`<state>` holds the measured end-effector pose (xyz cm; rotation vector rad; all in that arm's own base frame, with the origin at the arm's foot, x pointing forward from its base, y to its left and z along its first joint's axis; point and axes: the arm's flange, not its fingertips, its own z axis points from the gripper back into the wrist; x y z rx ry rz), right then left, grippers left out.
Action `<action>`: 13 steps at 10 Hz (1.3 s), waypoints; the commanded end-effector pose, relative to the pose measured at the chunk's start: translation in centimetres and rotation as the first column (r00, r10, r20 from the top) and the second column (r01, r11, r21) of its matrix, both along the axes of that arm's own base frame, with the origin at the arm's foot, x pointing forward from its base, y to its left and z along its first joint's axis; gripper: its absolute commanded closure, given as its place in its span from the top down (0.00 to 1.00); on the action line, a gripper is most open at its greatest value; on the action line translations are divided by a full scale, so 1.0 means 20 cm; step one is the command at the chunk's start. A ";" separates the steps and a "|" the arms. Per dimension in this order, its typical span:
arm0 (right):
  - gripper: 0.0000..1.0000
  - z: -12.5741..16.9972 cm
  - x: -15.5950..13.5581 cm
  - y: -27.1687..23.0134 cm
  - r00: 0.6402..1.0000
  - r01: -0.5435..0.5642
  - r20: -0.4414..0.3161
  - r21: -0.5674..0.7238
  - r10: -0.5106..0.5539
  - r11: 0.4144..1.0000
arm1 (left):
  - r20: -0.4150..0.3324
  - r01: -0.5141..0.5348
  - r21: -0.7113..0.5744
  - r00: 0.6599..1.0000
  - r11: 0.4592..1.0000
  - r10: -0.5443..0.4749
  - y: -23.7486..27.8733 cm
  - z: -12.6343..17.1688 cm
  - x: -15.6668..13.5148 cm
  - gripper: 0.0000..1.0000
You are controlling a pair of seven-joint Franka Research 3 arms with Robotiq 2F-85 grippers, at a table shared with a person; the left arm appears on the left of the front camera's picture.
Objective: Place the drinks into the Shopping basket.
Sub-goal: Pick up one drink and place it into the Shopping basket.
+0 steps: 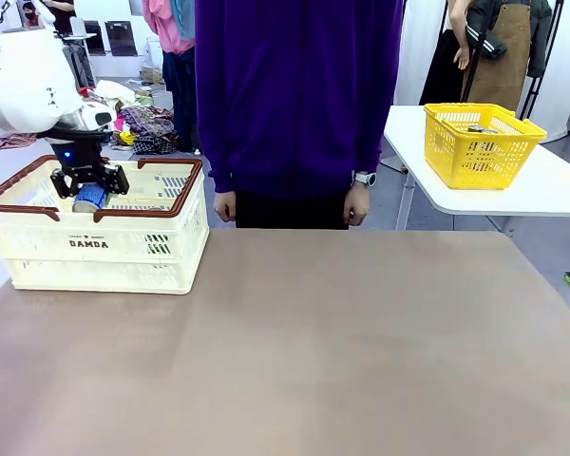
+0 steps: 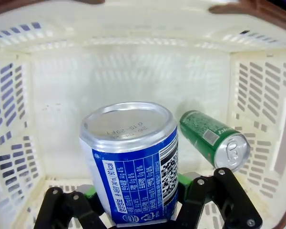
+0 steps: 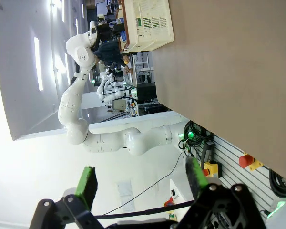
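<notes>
My left gripper (image 1: 90, 187) hangs over the Shopping basket (image 1: 38, 249), a cream one with a brown rim and "DAMDA" on its side. It is shut on a blue drink can (image 1: 89, 199) just below the rim. The left wrist view has that blue can (image 2: 133, 162) tipped well over between the green pads of my left gripper (image 2: 133, 193), above the basket floor (image 2: 66, 157). A green can (image 2: 212, 138) lies on its side on the floor, to the right. In the right wrist view my right gripper (image 3: 142, 181) is open and holds nothing, away from the basket (image 3: 148, 21).
A person in a purple top (image 1: 299, 95) stands at the far edge of the brown table (image 1: 313, 351), hands down. A small yellow mesh basket (image 1: 483, 142) stands on a white side table (image 1: 541, 185) at the back right.
</notes>
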<state>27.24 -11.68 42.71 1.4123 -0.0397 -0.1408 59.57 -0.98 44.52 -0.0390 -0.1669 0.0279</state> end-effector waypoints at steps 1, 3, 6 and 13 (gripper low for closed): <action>1.00 0.02 0.00 0.00 1.000 0.008 -0.008 0.016 -0.008 1.000 | -0.016 0.036 0.003 0.999 0.999 -0.036 -0.01 -0.04 -0.01 0.00; 1.00 0.02 0.00 0.00 1.000 0.008 -0.008 0.016 -0.008 1.000 | -0.061 0.049 0.014 0.997 0.999 -0.048 -0.03 -0.11 0.01 0.00; 1.00 0.02 0.00 0.00 1.000 0.008 -0.008 0.016 -0.008 1.000 | -0.098 0.036 0.034 0.995 0.999 -0.032 -0.05 -0.17 0.05 0.00; 1.00 0.02 0.00 0.00 1.000 0.008 -0.008 0.016 -0.008 1.000 | -0.120 0.054 0.039 0.992 0.998 -0.049 -0.07 -0.17 0.09 1.00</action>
